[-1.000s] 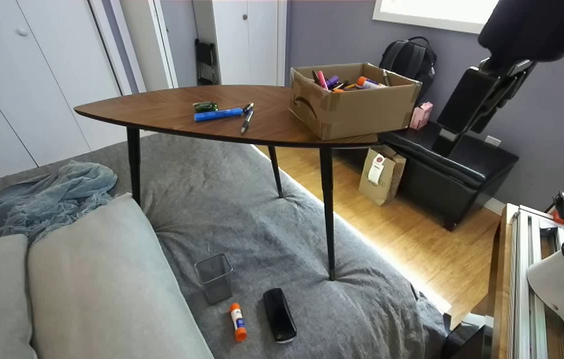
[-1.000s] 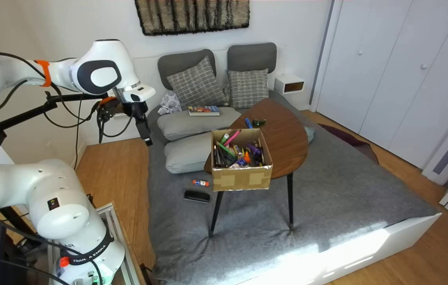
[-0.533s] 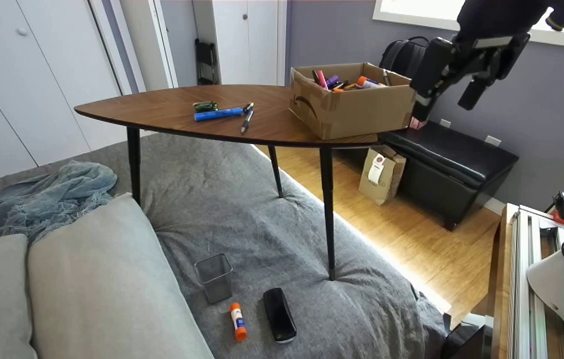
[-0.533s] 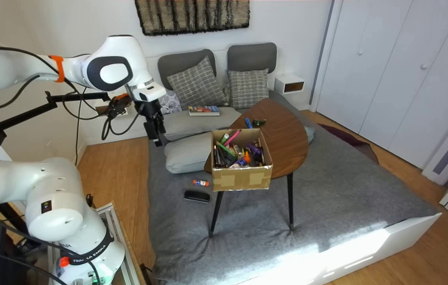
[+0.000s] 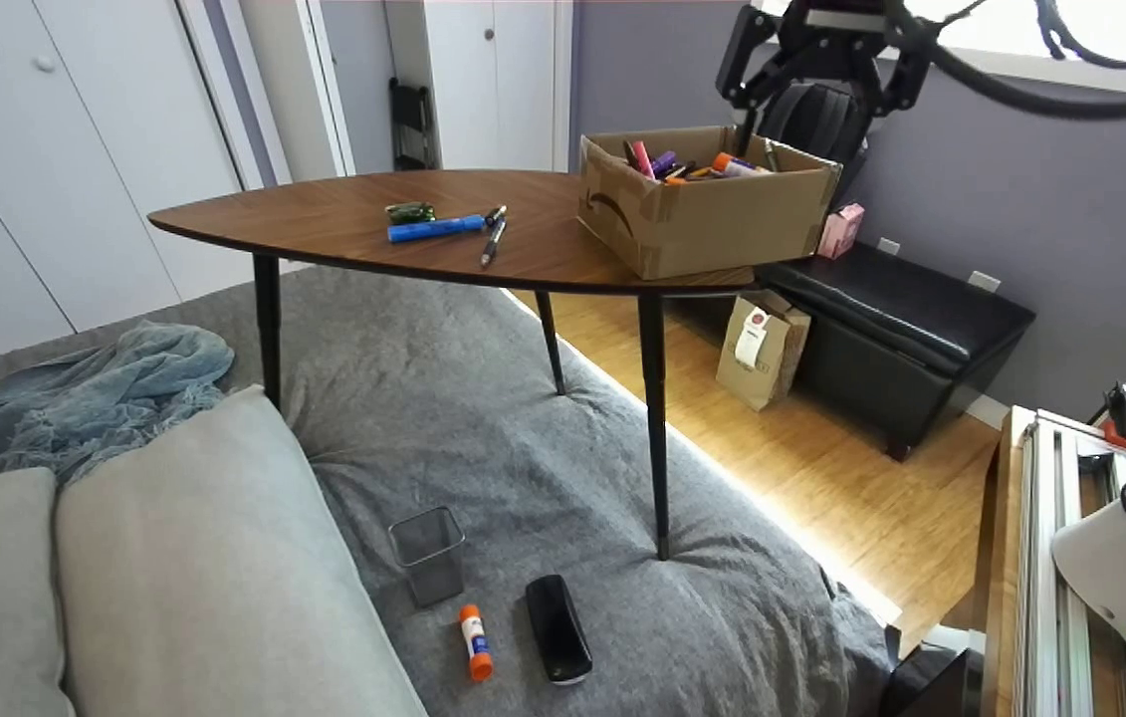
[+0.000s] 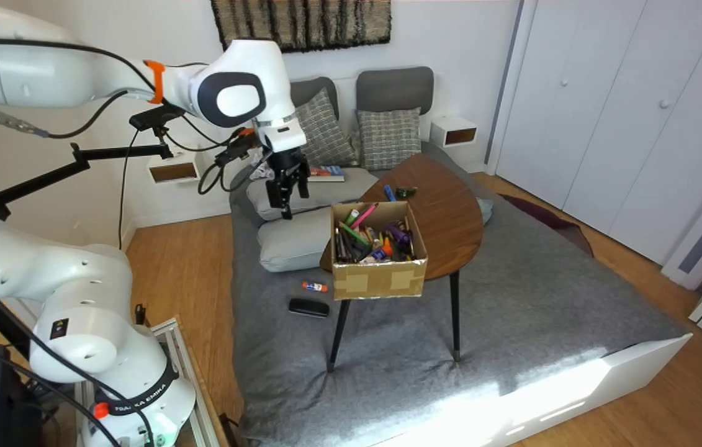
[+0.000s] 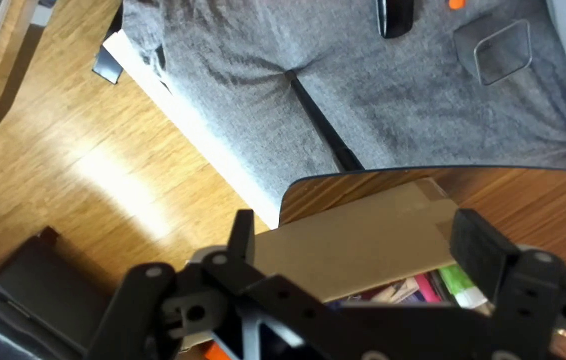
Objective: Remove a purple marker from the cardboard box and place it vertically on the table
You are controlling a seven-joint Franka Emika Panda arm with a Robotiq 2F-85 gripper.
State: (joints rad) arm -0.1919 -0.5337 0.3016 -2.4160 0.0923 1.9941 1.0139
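Short, thick, dark purple plastic-looking marker (image 6: 398, 234): inside shallow brown cardboard box (image 6: 377, 282), just right of frame centre in exterior view. Black two-finger gripper (image 7: 360, 237): jaws wide apart, grasping nothing. Marker likely light, stiff, slick; best pinched mid-barrel.

In an exterior view, open above the box (image 6: 378, 280) — walled around — and passable at its three o'clock, over table (image 6: 453, 239).
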